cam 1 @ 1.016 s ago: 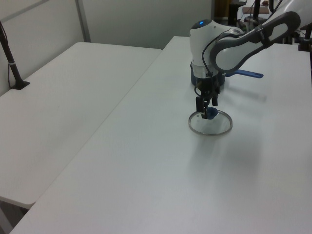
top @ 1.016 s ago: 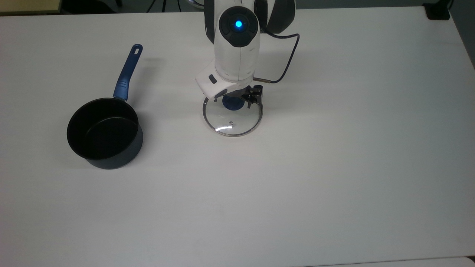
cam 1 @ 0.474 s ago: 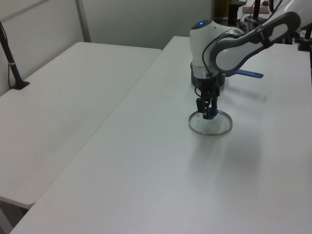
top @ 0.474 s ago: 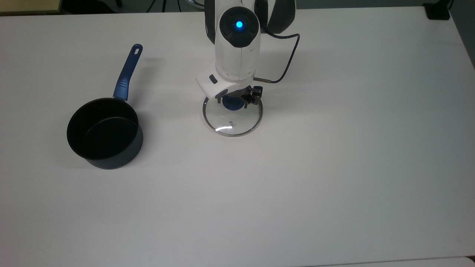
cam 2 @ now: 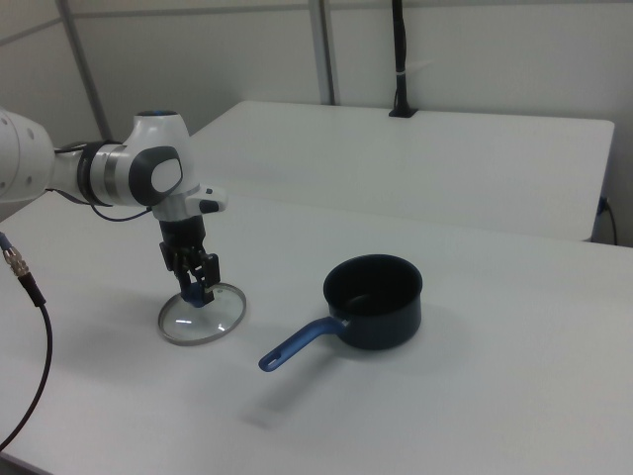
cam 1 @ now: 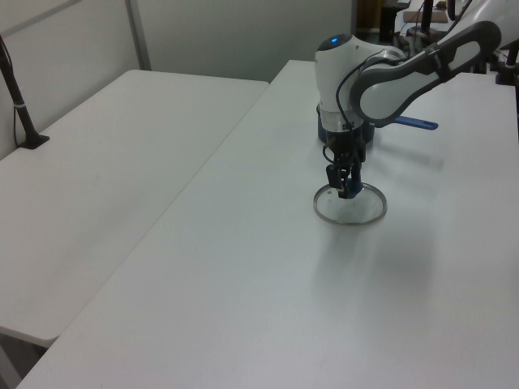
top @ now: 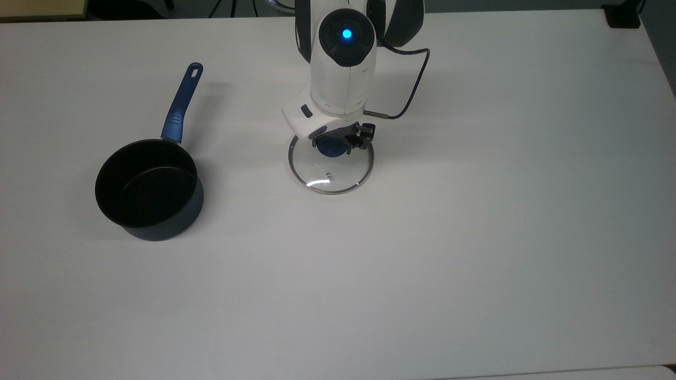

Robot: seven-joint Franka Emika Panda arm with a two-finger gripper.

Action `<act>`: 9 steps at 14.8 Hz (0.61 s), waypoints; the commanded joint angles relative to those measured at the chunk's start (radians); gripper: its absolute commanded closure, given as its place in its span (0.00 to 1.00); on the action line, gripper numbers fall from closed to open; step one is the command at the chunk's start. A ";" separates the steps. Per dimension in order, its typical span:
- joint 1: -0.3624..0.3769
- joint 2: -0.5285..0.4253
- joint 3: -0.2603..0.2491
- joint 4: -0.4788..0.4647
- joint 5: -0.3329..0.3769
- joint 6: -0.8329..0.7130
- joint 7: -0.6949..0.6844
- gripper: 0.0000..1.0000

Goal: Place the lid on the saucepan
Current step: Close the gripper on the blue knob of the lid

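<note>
Since earlier frames, arm head drifted slightly toward top view's right; gripper (top: pixel 334 143) narrowed from spread fingers onto blue knob (top: pixel 330 149). Fingers sat closed against knob. Lid (top: pixel 331 166) lay flat on table (top: pixel 475 237), not lifted. Pan (top: pixel 149 188) stood open, well apart toward top view's left, handle (top: pixel 181 104) pointing away toward table's far edge.

A broad white counter (top: pixel 475 237) is filling the foreground under even indoor light, while a second white table (cam 2: pixel 425 148) is standing just beyond it against pale grey panelled walls (cam 2: pixel 495 59), with a black pole (cam 2: pixel 399 59) rising from its far edge.
</note>
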State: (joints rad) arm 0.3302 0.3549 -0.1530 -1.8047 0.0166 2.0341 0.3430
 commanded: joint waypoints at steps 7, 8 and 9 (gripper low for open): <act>0.001 -0.053 -0.002 -0.015 -0.021 -0.024 0.039 0.69; 0.000 -0.066 -0.002 -0.015 -0.021 -0.037 0.036 0.69; -0.005 -0.083 -0.003 -0.015 -0.021 -0.046 0.034 0.69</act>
State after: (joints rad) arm 0.3291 0.3466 -0.1540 -1.8027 0.0157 2.0326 0.3602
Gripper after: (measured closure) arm 0.330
